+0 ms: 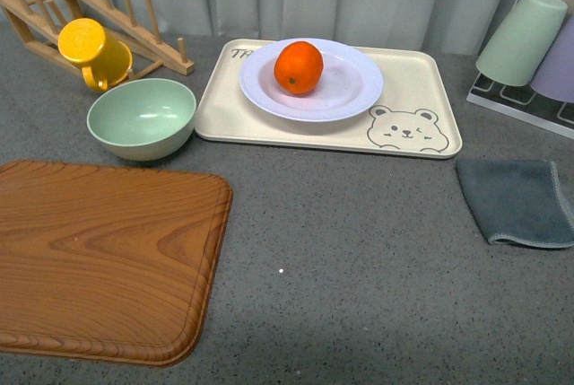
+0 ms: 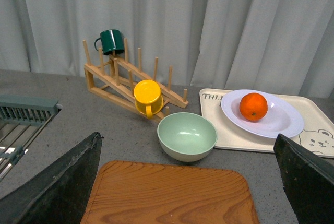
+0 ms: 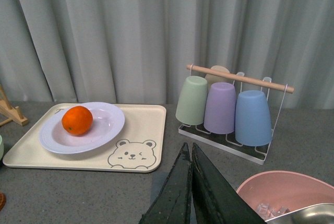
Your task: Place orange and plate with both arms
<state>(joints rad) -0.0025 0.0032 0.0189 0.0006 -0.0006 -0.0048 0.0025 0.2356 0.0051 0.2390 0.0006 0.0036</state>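
Nearest the front camera, a wooden cutting board (image 1: pixel 103 255) lies at the table's near left, with bare grey countertop (image 1: pixel 359 259) stretching right to a grey cloth (image 1: pixel 517 201). Farther back, the orange (image 1: pixel 299 67) sits in the white plate (image 1: pixel 350 89) on the bear tray (image 1: pixel 408 129), lettered "TR…" at one corner. Left gripper (image 2: pixel 188 182) fingers are spread wide; right gripper (image 3: pixel 190 192) fingers are pressed together, empty.

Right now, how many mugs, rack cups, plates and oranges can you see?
Mugs: 2, yellow mug and dark green mug
Rack cups: 4, green cup, purple cup, blue cup, beige cup half hidden
Plate: 1
Orange: 1
Total: 8
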